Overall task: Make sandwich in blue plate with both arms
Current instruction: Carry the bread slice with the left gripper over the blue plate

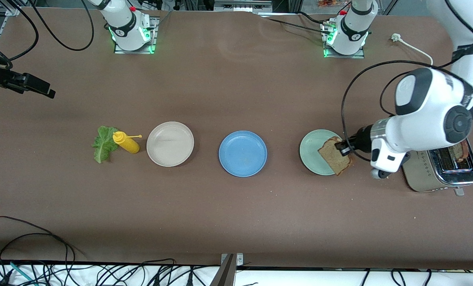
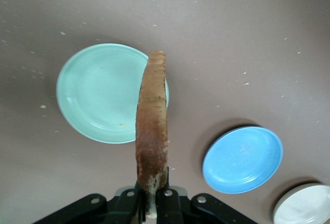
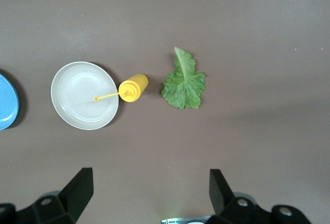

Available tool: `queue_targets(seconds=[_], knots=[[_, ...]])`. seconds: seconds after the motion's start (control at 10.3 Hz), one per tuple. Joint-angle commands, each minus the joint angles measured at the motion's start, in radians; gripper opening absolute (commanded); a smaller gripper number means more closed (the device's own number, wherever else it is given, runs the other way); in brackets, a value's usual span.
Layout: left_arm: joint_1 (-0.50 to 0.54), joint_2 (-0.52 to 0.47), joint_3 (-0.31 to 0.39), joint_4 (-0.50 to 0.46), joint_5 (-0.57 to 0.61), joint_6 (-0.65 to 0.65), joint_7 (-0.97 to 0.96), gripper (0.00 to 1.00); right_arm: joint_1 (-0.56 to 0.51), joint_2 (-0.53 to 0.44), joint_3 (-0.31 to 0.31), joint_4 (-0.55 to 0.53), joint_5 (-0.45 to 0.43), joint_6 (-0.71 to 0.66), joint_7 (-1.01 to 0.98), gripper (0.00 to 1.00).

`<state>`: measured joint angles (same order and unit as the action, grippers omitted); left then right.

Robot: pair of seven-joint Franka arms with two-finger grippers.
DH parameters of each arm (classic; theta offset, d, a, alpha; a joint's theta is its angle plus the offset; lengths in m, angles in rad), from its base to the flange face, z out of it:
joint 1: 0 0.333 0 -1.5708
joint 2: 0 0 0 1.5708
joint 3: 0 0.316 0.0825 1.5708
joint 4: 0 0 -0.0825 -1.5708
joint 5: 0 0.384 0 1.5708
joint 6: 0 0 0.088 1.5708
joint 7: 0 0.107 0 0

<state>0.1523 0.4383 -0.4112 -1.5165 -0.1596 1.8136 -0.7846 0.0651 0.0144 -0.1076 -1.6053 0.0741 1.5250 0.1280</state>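
Gripping bread slice (image 2: 151, 126) by crust edge, left gripper (image 1: 342, 149) hangs over mint-green plate (image 1: 310, 153); slice held on edge, long axis pointing away from fingers. Blue plate (image 1: 242, 153) lies bare, just beside mint-green plate, toward right arm's end of table. Left arm nearer. Right gripper (image 3: 149, 195) waits, jaws spread wide, empty, high over lettuce leaf (image 3: 183, 83) and mustard bottle (image 3: 133, 88).

We see the blue plate (image 1: 242, 153) between two other plates (image 1: 170, 143); a bread slice (image 1: 335, 155) hangs, seemingly, over the one (image 1: 313, 152) toward the left arm's end.
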Motion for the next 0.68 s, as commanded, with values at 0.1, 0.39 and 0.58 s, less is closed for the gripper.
queue_targets(seconds=[0.1,0.39,0.58], knots=[[-0.055,0.022,0.003,-0.036,-0.135,0.172,-0.120,0.00,-0.007,-0.008,0.008,0.007,-0.011,-0.016,0.015,1.00],[-0.085,0.014,0.002,-0.100,-0.214,0.327,-0.125,0.00,-0.007,-0.008,0.008,0.007,-0.013,-0.016,0.010,1.00],[-0.143,0.020,-0.003,-0.102,-0.268,0.409,-0.124,0.00,-0.007,-0.008,0.008,0.007,-0.031,-0.014,-0.011,1.00]])
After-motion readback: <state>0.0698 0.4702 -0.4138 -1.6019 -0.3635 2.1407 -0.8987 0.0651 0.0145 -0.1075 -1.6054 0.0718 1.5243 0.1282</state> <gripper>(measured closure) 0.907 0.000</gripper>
